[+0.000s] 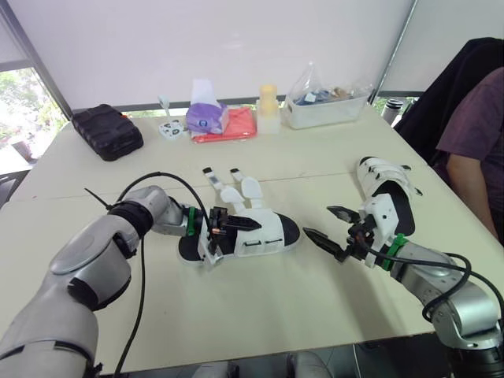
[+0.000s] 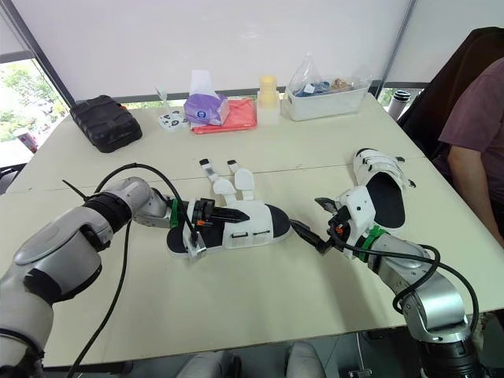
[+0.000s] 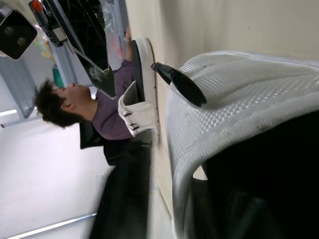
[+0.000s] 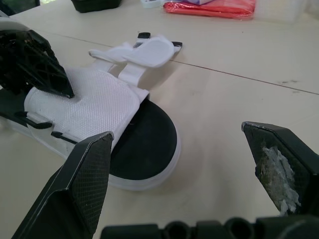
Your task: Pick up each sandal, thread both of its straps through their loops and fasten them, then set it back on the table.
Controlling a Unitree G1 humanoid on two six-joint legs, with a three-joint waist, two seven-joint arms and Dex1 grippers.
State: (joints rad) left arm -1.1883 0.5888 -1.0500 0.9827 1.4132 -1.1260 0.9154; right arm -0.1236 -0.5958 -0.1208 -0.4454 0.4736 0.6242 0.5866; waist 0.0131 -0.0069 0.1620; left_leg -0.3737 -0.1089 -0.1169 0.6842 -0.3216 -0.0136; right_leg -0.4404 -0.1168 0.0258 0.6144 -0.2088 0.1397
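The left claw is spread over the heel end of the white mesh sandal with a black footbed. Its upper fingertip rests on the mesh, while the lower finger sits inside the sandal, under the mesh (it is hard to tell whether it presses there). This sandal lies flat in the middle of the pale desk. Its two white straps are undone and splayed toward the far side.

The right claw is spread wide and empty, just off the sandal's toe, with a narrow strip of bare desk between them. Just beyond the right wrist lies the second white sandal, close to the desk's right edge, where a person in a purple shirt sits.

That makes two sandals. The desk from the sandals to the near edge is bare. Along the far edge, well apart from both claws, stand:
- a black ribbed case
- a purple tissue box
- a red flat packet
- a pale yellow cup
- a clear plastic tub
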